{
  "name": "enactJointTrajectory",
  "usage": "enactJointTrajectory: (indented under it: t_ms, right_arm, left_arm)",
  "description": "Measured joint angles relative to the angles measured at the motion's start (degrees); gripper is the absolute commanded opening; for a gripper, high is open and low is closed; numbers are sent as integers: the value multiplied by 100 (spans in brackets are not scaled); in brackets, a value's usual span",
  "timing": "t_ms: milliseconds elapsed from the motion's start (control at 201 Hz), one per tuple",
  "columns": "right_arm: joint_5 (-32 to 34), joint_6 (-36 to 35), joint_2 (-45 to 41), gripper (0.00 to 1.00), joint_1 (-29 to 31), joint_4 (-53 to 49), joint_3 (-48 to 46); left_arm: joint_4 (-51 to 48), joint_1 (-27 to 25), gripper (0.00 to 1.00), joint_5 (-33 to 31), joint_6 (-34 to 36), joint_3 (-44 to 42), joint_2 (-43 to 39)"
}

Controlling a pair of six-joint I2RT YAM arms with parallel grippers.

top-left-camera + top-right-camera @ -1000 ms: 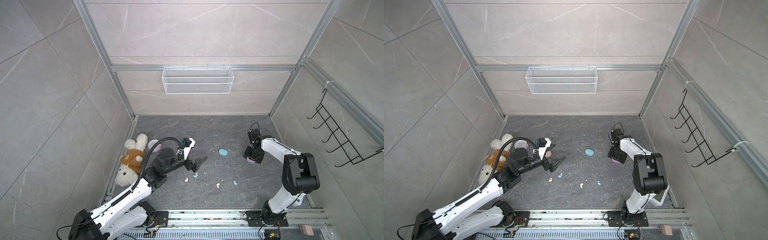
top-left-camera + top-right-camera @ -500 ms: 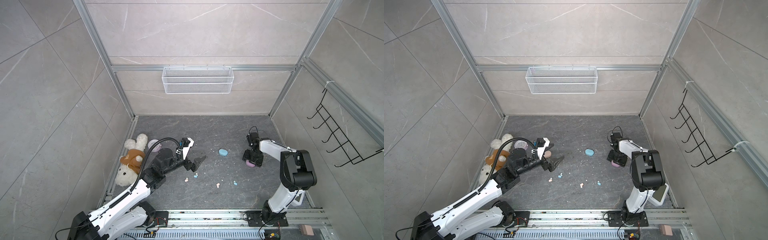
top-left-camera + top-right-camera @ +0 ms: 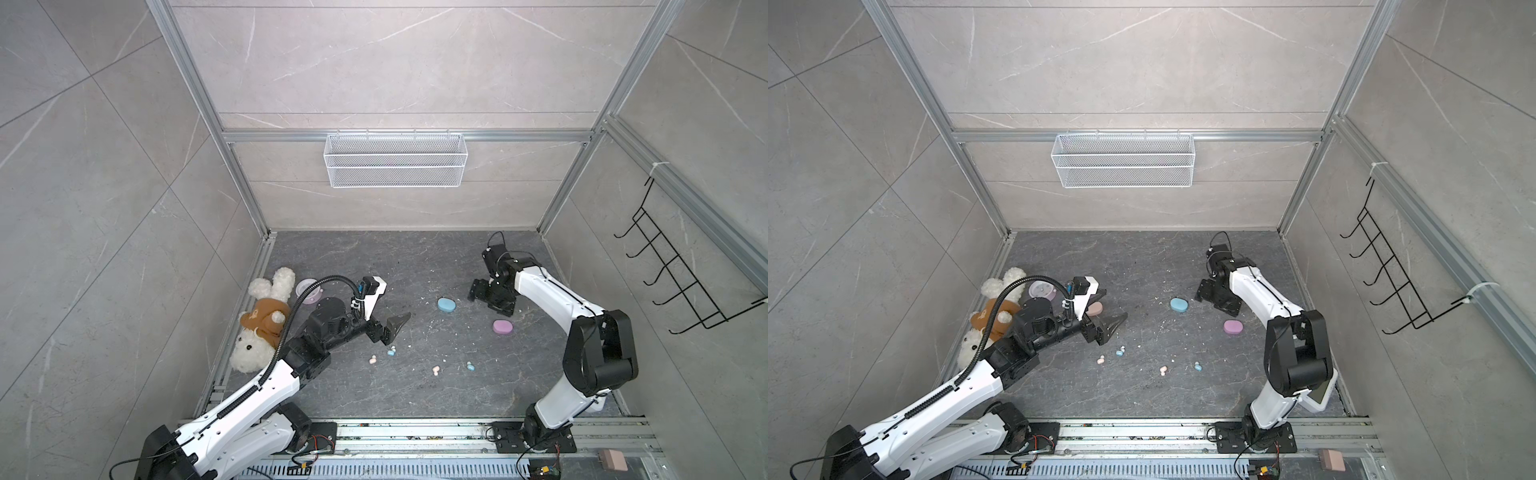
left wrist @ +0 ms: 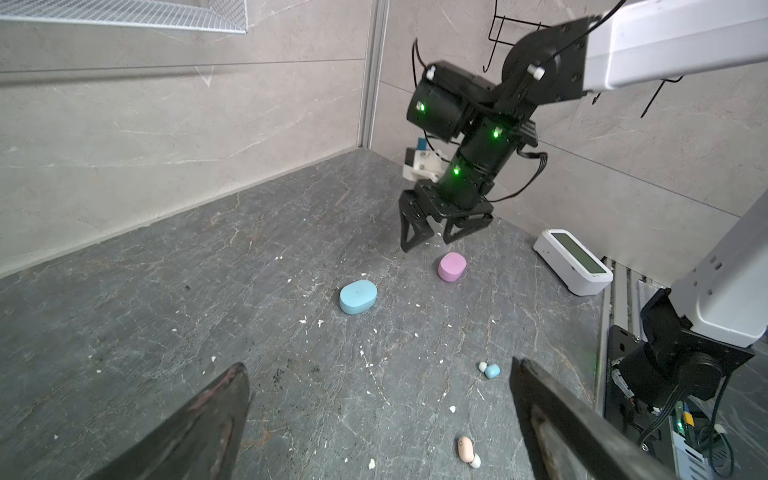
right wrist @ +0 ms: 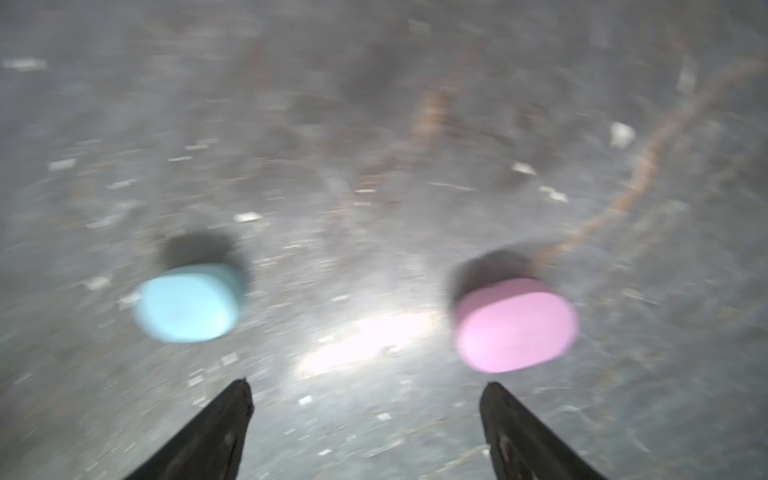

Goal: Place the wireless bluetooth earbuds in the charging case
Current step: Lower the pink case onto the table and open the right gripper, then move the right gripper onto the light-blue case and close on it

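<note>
Three closed oval cases lie on the dark floor: blue (image 3: 446,304) (image 4: 358,296), lilac (image 3: 502,327) (image 5: 515,324), and peach (image 3: 1094,308) beside my left wrist. Loose earbuds are scattered nearer the front: blue (image 3: 390,352), peach (image 3: 373,360), peach (image 3: 435,370) (image 4: 466,448) and blue (image 3: 470,366) (image 4: 491,370). My left gripper (image 3: 397,330) (image 4: 378,365) hangs open and empty high above the left blue bud. My right gripper (image 3: 490,301) (image 5: 366,382) is open and empty, hovering behind the lilac case and clear of it.
A plush bunny (image 3: 266,320) lies against the left wall with a round lilac dish (image 3: 1042,291) next to it. A white device (image 4: 573,262) sits by the right arm's base. White specks litter the floor. A wire basket (image 3: 395,160) and a hook rack (image 3: 673,270) hang on the walls.
My right gripper has opened, let go of the lilac case and pulled back from it; the case now lies uncovered on the floor. The left arm has barely moved.
</note>
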Motion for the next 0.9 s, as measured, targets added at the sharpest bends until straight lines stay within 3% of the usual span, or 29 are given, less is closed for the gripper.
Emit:
enactJointTrajectory:
  t_ms: [234,901]
  right_arm:
    - [-131,337,872,89,715,2,769]
    - [-164,393,2409,81,1023,-136,1755]
  left_arm:
    - [-39,2,100,-85,-120,-144,-125]
    - [-85,2,100,-90,-120,-144,-199]
